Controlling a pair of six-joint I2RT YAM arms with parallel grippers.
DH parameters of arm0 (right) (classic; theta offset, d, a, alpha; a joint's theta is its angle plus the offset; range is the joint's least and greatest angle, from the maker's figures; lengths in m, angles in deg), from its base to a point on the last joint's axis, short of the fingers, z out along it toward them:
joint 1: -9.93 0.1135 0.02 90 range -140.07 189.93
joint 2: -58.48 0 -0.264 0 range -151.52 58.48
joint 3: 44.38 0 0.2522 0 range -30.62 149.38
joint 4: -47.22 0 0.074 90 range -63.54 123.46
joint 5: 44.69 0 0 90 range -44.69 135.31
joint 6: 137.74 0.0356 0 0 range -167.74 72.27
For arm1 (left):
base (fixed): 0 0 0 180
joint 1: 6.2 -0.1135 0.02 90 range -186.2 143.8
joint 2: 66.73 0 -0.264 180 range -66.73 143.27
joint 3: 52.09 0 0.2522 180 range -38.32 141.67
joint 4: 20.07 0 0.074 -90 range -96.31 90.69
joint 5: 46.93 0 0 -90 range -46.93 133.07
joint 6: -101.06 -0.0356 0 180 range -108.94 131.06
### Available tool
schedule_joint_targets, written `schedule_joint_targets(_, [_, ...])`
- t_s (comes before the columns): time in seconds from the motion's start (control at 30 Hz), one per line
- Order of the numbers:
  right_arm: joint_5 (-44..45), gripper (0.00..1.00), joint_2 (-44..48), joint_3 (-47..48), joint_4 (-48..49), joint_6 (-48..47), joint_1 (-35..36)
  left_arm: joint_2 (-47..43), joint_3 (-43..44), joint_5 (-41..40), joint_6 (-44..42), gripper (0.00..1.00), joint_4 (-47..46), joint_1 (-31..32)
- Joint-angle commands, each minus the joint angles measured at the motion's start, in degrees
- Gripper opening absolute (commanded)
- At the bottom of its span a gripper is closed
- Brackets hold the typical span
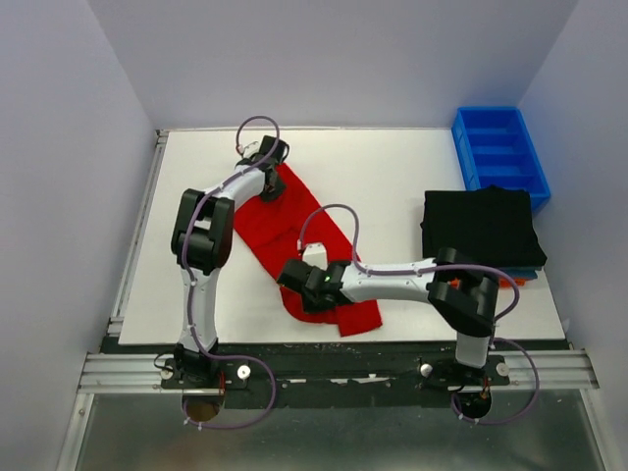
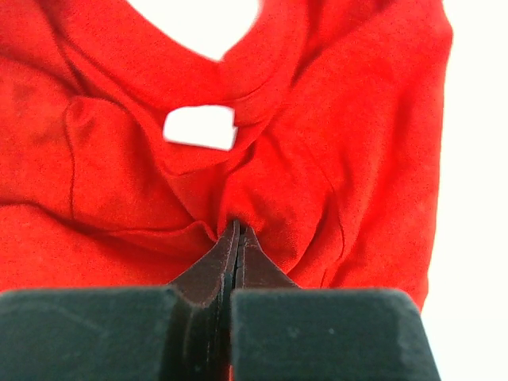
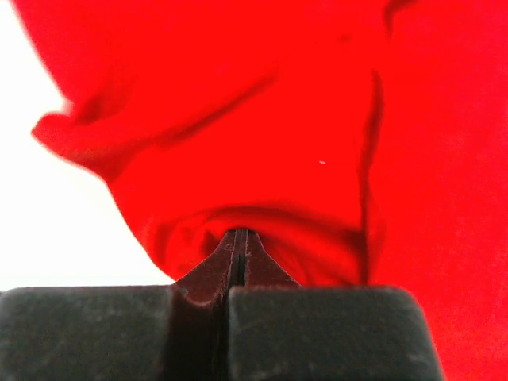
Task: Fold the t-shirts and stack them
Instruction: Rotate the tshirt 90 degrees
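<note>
Pinching the red t-shirt (image 1: 285, 231) at both ends
Top view: left of the blue bin (image 1: 498, 152), its long axis runs diagonally, collar at the far end. Left wrist: left end effector (image 2: 238, 230) clamps cloth below the collar. Right wrist: right end effector (image 3: 239, 234) clamps a fold.

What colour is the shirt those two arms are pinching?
Plain bright red. The t-shirt shows best in the top external view.
</note>
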Motion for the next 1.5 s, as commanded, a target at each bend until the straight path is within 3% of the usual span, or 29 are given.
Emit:
schedule_joint_targets(0.0, [-7.6,0.01,-4.7,5.7,1.1,-1.3,4.9,8.5,7.3,9.1,-2.6,0.0,0.4,2.9])
schedule_joint_targets(0.23, [1.8,0.01,11.1,-0.1,4.4,-6.0,3.9,21.0,27.7,12.5,-8.6,0.0,4.2,4.5])
schedule_joint_targets(0.4, [0.0,0.01,19.6,-5.2,1.1,-8.6,-3.9,28.7,41.4,16.1,-9.8,0.0,7.7,4.5])
schedule_joint_targets(0.67, [-3.4,0.01,21.9,-8.5,0.8,-14.4,-14.9,29.0,45.4,22.1,-9.8,0.0,3.1,4.5])
schedule_joint_targets(0.8, [-6.7,0.01,20.9,-5.3,0.9,-17.2,-18.9,21.3,40.3,22.8,-13.1,0.06,1.7,4.4])
schedule_joint_targets(1.0, [-8.8,0.01,16.5,2.0,0.5,-19.7,-25.6,3.2,20.3,22.7,-14.5,0.25,-6.0,4.4])
schedule_joint_targets(1.17, [-11.1,0.01,10.0,10.1,0.2,-21.5,-30.4,-7.8,9.8,19.8,-15.4,0.3,-6.3,4.1])
schedule_joint_targets(1.23, [-10.9,0.01,6.3,14.5,-1.2,-22.2,-31.9,-11.0,5.1,18.4,-15.5,0.25,-6.0,4.1])
schedule_joint_targets(1.33, [-13.3,0.01,0.0,21.4,-3.5,-23.4,-34.0,-14.4,-1.8,16.7,-14.8,0.0,-6.3,3.8])
schedule_joint_targets(1.47, [-14.2,0.01,-6.7,30.6,-8.3,-23.3,-36.0,-16.0,-9.0,16.7,-13.9,0.0,-8.5,2.9])
